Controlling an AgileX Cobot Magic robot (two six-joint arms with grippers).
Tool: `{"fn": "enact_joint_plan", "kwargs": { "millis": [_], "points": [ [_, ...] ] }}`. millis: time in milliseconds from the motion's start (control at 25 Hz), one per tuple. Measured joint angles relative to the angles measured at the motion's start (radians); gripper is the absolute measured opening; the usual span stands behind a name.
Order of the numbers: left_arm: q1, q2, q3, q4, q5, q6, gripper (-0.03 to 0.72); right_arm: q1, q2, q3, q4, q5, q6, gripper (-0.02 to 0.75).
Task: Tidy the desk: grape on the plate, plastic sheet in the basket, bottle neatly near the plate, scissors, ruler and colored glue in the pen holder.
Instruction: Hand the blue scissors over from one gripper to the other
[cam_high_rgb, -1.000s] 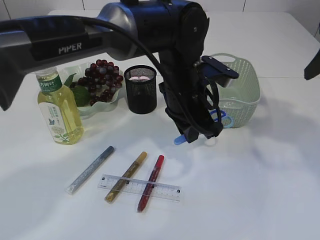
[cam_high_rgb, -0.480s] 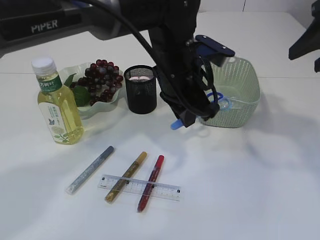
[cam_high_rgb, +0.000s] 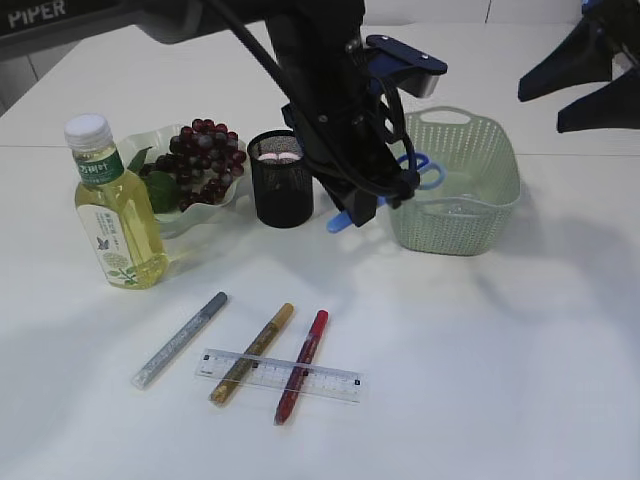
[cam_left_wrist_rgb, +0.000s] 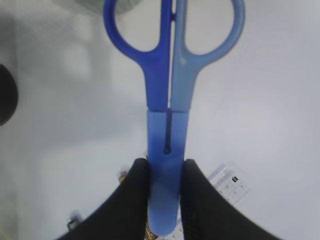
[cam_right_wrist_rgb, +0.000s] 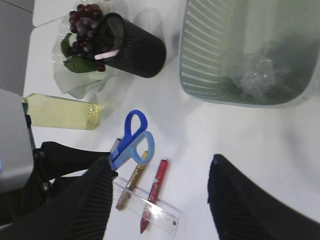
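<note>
My left gripper (cam_left_wrist_rgb: 165, 185) is shut on the sheathed blade end of the blue scissors (cam_left_wrist_rgb: 167, 75). It holds them in the air (cam_high_rgb: 412, 172) between the black mesh pen holder (cam_high_rgb: 280, 178) and the green basket (cam_high_rgb: 500, 190). The right gripper (cam_high_rgb: 580, 85) hangs open and empty at the upper right. Grapes (cam_high_rgb: 205, 160) lie on the clear plate (cam_high_rgb: 140, 145), with the bottle (cam_high_rgb: 112, 205) upright beside it. The clear ruler (cam_high_rgb: 335, 382) lies across the gold (cam_high_rgb: 252, 352) and red (cam_high_rgb: 302, 365) glue pens; a silver one (cam_high_rgb: 180, 338) is to their left. A crumpled plastic sheet (cam_right_wrist_rgb: 257, 75) sits in the basket.
The pen holder (cam_right_wrist_rgb: 132, 47) has something pink inside. The left arm's dark bulk (cam_high_rgb: 320, 90) hangs over the table's middle, close to the holder and the basket rim. The white table (cam_high_rgb: 480, 380) stretches right of the ruler.
The left arm has risen and shifted left and back with the scissors, from low beside the basket to level with the pen holder's top. The right gripper has come into view at upper right.
</note>
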Motion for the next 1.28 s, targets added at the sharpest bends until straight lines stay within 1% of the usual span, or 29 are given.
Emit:
{"fn": "enact_joint_plan", "kwargs": {
  "millis": [120, 240, 440, 760, 1000, 1280],
  "points": [
    [0.002, -0.005, -0.003, 0.000, 0.000, -0.002, 0.125, 0.000, 0.029, 0.000, 0.087, -0.004, -0.062, 0.475],
    [0.007, -0.005, -0.014, 0.000, -0.006, -0.009, 0.125, 0.000, 0.046, 0.000, 0.150, -0.008, -0.121, 0.475],
    [0.012, -0.005, -0.076, 0.002, -0.013, -0.017, 0.125, 0.006, 0.078, 0.000, 0.242, -0.010, -0.194, 0.475],
    [0.012, -0.005, -0.126, 0.004, -0.015, -0.022, 0.125, 0.062, 0.105, 0.000, 0.352, -0.020, -0.294, 0.475],
    [0.013, -0.006, -0.128, 0.004, -0.015, -0.024, 0.125, 0.080, 0.115, 0.000, 0.380, -0.041, -0.322, 0.475],
    [0.013, -0.006, -0.128, 0.039, -0.003, -0.026, 0.126, 0.081, 0.115, 0.000, 0.384, -0.072, -0.355, 0.475]
  ]
}}
